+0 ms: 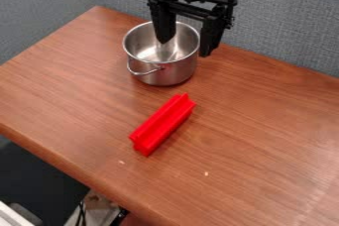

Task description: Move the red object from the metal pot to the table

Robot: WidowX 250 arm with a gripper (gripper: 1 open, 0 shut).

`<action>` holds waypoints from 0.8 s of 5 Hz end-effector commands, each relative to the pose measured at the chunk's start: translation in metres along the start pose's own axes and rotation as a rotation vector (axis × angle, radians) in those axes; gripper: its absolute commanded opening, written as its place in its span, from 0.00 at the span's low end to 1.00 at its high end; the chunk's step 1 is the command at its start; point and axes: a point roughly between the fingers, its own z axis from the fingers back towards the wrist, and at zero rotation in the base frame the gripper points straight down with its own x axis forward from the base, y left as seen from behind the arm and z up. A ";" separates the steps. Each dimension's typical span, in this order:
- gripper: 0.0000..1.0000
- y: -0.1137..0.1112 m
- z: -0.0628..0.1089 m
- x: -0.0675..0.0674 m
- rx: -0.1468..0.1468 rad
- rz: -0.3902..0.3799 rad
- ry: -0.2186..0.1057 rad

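The hand (185, 34) is hanging straight down over the metal pot (162, 53), its two dark fingers (161, 24) standing wide apart and gripping nothing; one finger is reaching into the pot's mouth, the other is sitting at the pot's right rim, and whether either is touching the steel cannot be determined. The arm above the hand is being cut off by the top edge of the view. The red object (163, 123) is lying flat on the counter (265, 161), clear of the pot and nearer the camera, angled diagonally. The pot's small handle is showing plainly at its front-left. The counter's near corner is running out of frame.
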 end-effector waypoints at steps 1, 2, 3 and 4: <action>1.00 0.001 -0.007 -0.003 -0.001 0.002 0.020; 1.00 0.002 -0.015 -0.007 0.000 0.003 0.038; 1.00 0.007 -0.023 -0.023 0.002 -0.008 0.045; 1.00 0.014 -0.030 -0.042 0.019 -0.036 0.039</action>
